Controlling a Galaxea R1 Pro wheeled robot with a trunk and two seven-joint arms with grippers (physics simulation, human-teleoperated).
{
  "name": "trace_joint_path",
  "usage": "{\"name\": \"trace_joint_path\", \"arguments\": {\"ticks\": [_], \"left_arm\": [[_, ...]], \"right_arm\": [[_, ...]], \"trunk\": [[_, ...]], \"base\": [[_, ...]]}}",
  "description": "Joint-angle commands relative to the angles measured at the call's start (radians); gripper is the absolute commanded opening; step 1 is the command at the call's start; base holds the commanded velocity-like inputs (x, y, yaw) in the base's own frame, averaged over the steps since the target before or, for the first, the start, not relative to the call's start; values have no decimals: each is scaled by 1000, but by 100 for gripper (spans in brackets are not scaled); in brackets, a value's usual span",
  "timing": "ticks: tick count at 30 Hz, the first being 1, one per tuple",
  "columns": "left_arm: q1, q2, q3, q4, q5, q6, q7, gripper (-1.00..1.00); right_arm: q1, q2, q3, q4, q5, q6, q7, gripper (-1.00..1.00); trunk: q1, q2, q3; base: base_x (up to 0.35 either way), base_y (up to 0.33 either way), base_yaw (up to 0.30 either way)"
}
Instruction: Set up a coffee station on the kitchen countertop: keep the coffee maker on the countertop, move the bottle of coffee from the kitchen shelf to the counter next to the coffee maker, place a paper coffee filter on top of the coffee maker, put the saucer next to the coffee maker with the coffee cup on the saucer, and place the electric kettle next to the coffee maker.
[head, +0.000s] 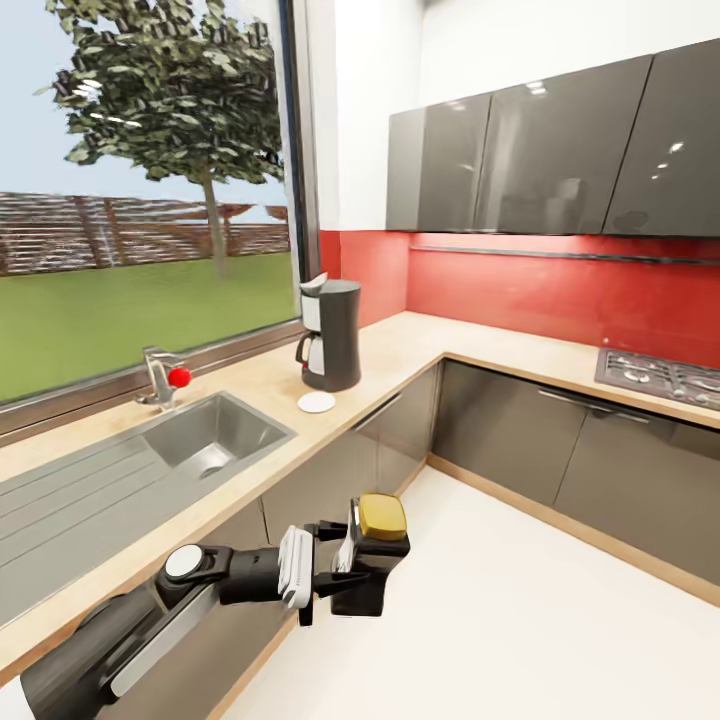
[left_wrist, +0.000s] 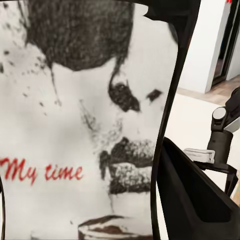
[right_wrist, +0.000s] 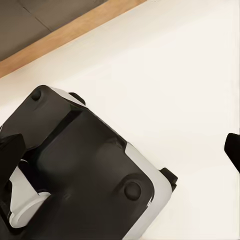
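Observation:
My left gripper (head: 352, 556) is shut on the bottle of coffee (head: 385, 575), a dark jar with a yellow-tan lid, held low over the floor in front of the cabinets. Its white label (left_wrist: 85, 125) sits close up in the left wrist view. The coffee maker (head: 333, 335) stands on the kitchen countertop (head: 420, 345) right of the sink, with the saucer (head: 316, 402) lying just in front of it. A white piece shows at the machine's top edge; I cannot tell what it is. The kitchen shelf (head: 560, 254) runs along the red wall. Coffee cup and electric kettle are out of view.
A grey sink (head: 215, 435) and a tap with a red knob (head: 166, 378) lie left of the machine. A hob (head: 660, 375) is set in the counter's right run, under dark wall cabinets (head: 560, 150). My base (right_wrist: 85, 170) stands on the pale floor (head: 520, 620).

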Motion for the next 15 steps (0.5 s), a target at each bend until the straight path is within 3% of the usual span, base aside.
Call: {"name": "trace_joint_path", "arguments": {"ticks": [1,15], "left_arm": [[-2,1,-3,0,8,1,-2,-100],[-2,1,-2,0,8,1,-2,-100]], "right_arm": [[-1,-1,7,0,-7,-5,-1,100],[-1,-1,7,0,-7,-6,-3,100]], "trunk": [[1,-1,-1],[1,-1,-1]], "base": [[264,-206,0],[264,-206,0]]}}
